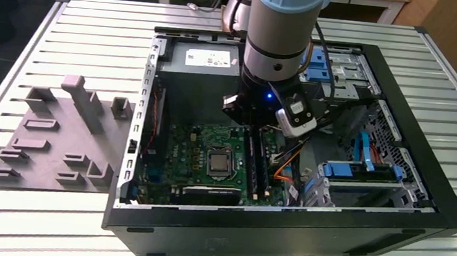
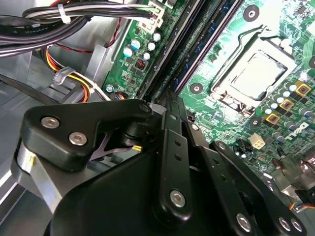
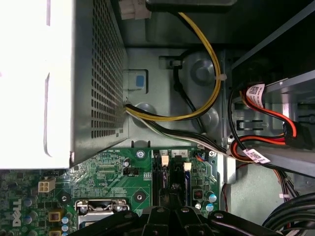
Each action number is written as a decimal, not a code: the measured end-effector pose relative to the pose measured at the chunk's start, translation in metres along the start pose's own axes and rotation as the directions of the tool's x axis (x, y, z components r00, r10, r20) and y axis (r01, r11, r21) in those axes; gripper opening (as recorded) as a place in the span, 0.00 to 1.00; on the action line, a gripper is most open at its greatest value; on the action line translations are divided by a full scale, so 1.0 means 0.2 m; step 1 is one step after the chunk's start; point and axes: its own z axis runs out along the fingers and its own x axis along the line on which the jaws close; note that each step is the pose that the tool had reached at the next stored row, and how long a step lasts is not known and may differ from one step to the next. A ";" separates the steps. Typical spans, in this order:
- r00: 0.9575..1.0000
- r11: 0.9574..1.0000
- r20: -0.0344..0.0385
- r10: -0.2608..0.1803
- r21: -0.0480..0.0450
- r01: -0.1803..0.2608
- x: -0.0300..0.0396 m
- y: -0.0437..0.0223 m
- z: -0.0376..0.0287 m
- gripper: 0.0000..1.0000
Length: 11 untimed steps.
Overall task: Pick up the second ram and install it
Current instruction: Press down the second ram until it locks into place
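The hand (image 2: pixel 170 105) hangs just above the slots (image 2: pixel 197 49), its grip shut on nothing, and a tilted ram (image 2: pixel 173 118) could jam or bend there.

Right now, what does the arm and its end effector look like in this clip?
In the exterior view the arm is a thick silver-grey cylinder with a pale blue cap at the top joint and a small blue light low on the wrist. A white and black camera module is strapped beside it, with black cables trailing. In the second wrist view the end effector is matte black linkage bars joined by silver screws.
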 end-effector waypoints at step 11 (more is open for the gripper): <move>1.000 1.000 0.000 0.000 0.000 0.000 0.001 -0.002 0.018 0.11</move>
